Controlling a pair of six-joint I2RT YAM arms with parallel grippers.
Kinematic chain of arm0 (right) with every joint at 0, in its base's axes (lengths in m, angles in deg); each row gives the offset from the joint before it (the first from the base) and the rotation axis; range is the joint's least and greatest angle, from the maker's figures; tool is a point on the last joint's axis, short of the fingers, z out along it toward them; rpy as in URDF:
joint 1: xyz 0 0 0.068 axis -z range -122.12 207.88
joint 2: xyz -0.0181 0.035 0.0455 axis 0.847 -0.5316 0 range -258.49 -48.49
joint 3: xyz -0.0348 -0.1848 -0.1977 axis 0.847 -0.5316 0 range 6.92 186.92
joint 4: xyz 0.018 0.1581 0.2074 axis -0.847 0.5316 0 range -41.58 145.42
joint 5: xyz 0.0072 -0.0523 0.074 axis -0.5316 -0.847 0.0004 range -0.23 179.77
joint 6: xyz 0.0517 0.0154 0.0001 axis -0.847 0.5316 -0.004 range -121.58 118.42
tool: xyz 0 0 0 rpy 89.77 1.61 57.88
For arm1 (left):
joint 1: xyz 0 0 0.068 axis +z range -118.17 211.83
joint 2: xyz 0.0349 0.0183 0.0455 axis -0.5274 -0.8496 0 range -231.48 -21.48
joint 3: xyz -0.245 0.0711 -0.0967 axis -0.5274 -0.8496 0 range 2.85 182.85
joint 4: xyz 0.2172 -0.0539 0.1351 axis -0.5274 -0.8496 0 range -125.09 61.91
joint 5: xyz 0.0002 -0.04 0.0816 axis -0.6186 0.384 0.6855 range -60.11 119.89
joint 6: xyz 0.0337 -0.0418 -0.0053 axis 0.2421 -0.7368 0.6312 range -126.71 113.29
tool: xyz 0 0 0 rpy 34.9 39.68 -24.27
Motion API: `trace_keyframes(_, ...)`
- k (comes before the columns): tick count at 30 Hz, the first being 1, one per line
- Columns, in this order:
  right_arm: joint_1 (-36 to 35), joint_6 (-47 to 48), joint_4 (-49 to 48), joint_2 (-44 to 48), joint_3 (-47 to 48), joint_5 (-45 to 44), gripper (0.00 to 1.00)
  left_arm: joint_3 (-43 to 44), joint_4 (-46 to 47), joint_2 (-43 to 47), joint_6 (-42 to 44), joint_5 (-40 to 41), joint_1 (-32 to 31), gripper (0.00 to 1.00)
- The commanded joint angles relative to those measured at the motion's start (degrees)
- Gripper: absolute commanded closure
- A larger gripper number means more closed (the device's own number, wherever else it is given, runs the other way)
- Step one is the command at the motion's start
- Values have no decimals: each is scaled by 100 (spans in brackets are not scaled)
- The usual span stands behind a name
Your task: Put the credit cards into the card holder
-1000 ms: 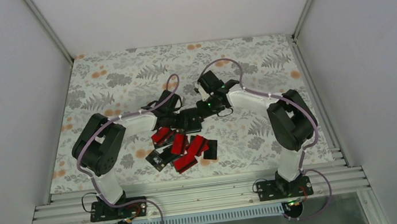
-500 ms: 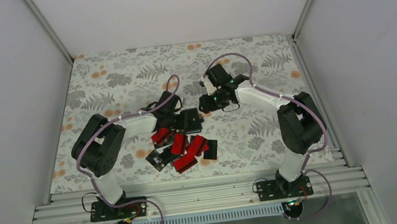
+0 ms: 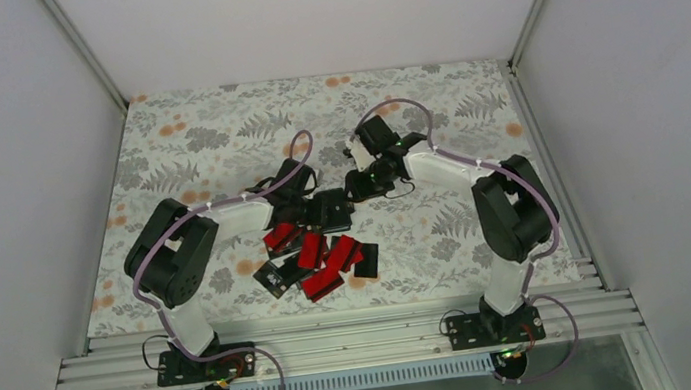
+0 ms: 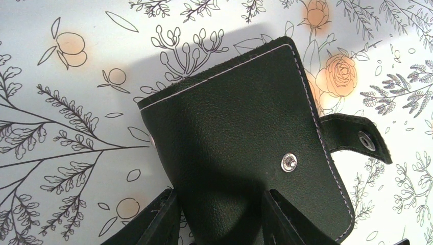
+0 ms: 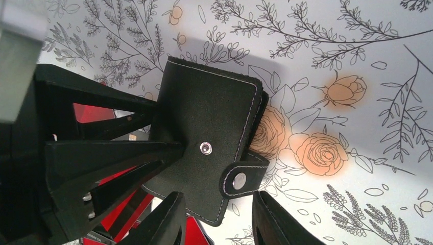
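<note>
While I watch from the overhead camera, the black, squarish folding card holder [image 3: 331,209] with pale stitching sits near the middle of the white floral tablecloth [image 3: 213,142]. It is just beyond the heap of thin rectangular credit cards [image 3: 322,259], bright red ones and black ones with white print, which overlap on the near side. My left gripper [image 4: 219,194] reaches in from the left and is pinched on the card holder at a middling width. In the right wrist view one of its fingers lies on the top face and the other meets the left edge. The holder is folded over but unfastened, and a shadow shows under its far edge. Its short black strap tab [image 5: 244,176], with a round metal snap, sticks out on the side facing my right gripper [image 5: 218,198], close to but apart from the silver snap stud [image 4: 289,162] on the cover. That right gripper hangs just right of the holder, over the strap tab, jaws partly apart with nothing clamped between them. A few red cards show past the left fingers, close beside the holder
</note>
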Motion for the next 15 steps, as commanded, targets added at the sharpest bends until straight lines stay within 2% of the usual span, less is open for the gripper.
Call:
trace_keyframes(1,-57,91,24,-149,-13,87,65,-145,-401,-73,-10,3,-91,60)
trace_keyframes(15,-322,152,348,-445,319,-513,68,-130,-364,-146,12,-5,-106,61)
